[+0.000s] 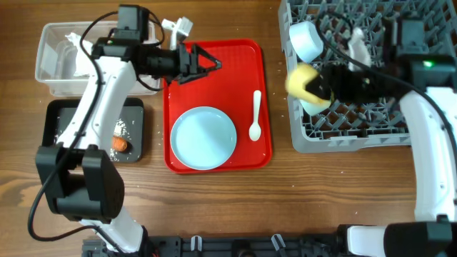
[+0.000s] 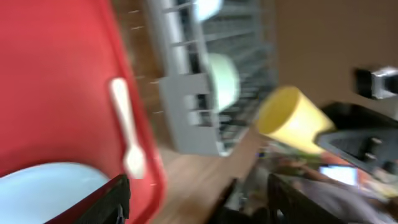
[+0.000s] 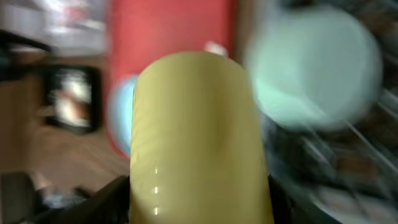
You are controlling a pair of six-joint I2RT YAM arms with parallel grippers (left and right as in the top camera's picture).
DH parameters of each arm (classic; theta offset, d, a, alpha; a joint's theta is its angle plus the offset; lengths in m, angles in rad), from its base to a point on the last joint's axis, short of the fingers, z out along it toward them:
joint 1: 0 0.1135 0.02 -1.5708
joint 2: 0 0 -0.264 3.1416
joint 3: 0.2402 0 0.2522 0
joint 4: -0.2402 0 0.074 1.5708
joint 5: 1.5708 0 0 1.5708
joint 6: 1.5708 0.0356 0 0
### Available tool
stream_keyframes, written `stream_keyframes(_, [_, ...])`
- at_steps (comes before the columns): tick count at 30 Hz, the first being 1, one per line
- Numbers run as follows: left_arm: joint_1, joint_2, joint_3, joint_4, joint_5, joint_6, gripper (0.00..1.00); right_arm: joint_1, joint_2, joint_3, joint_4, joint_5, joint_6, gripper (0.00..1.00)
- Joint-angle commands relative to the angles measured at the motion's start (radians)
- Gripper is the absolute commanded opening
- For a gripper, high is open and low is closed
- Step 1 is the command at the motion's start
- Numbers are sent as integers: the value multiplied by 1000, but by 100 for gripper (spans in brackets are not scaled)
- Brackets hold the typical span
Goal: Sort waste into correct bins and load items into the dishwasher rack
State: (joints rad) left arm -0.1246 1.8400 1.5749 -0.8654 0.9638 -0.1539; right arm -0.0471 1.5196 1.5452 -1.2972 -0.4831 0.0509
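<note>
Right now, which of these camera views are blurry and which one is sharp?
Overhead: sharp throughout, only the yellow cup and the right gripper and arm slightly smeared. Left wrist: motion-blurred, the white spoon and grey rack streaked. Right wrist: blurriest, the cup fills the frame, everything behind it a smear.

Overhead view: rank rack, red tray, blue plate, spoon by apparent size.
1. dishwasher rack, though cropped at the top edge
2. red tray
3. blue plate
4. white spoon

The left arm point(image 1: 100, 93) and right arm point(image 1: 428, 135) have white links, black joints and black cables, with a green light point(image 1: 428, 65) behind the right tool point(image 1: 314, 84).
</note>
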Motion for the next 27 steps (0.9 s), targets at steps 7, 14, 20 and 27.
stream_keyframes(7, [-155, -11, 3, -18, -436, 13, 70, -41, 20, 6, -136, 423, 162, 64])
stream_keyframes(14, [-216, -11, 3, -18, -566, 17, 75, -70, 154, 6, -113, 415, 158, 64])
stream_keyframes(20, [-216, -11, 3, -29, -566, 17, 76, -71, 270, 6, -92, 415, 159, 68])
stream_keyframes(27, [-216, -11, 3, -35, -565, 16, 81, -79, 277, 83, -63, 372, 137, 100])
